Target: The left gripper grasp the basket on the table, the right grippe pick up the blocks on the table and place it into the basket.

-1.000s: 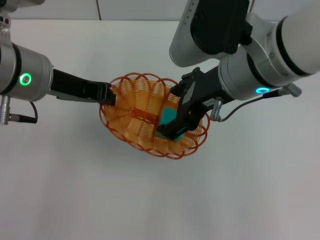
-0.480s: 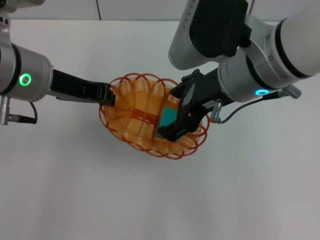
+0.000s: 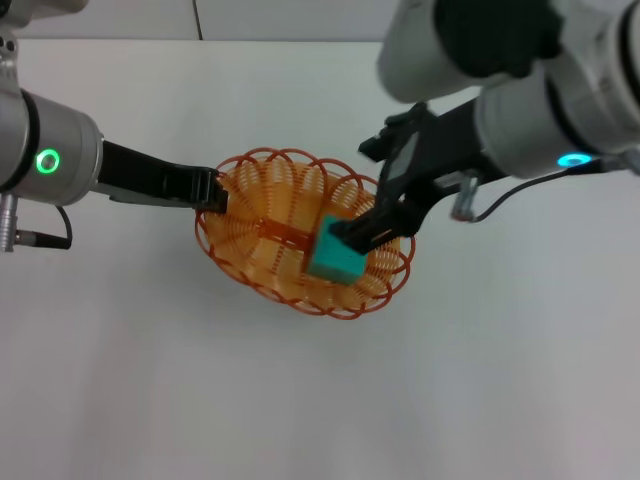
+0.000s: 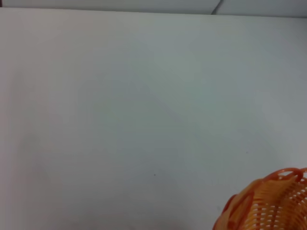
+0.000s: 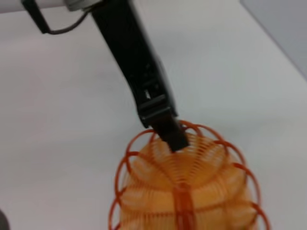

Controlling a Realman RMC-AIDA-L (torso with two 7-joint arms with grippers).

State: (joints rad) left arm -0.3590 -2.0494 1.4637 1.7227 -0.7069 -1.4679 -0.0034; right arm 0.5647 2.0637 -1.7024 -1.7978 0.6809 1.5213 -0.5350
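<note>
the left hand point(image 3: 212, 189) is clamped on the rim of the orange wire basket point(image 3: 262, 243), at the basket's left end in the head view. the right wrist view shows the same black hand point(image 5: 173, 137) reaching over the looped rim, its tip pressed onto the wire just inside the edge. the basket point(image 5: 192, 182) sits on the white surface point(image 3: 150, 360), its scalloped loops ringing an oval bowl. the left wrist view catches only a small piece of the basket point(image 4: 268, 206) against the bare surface point(image 4: 120, 105).

the teal cube point(image 3: 335, 253) lies inside the basket, on the right half of the bowl, tilted with one corner downward against the wire wall (it looks loose rather than pinched). the right hand point(image 3: 362, 232) hangs just above and to the right of the cube, over the basket's right side, with its black tips close to the cube's upper edge. whether those tips are spread or closed i cannot tell from this angle, and i cannot tell if they touch the cube
</note>
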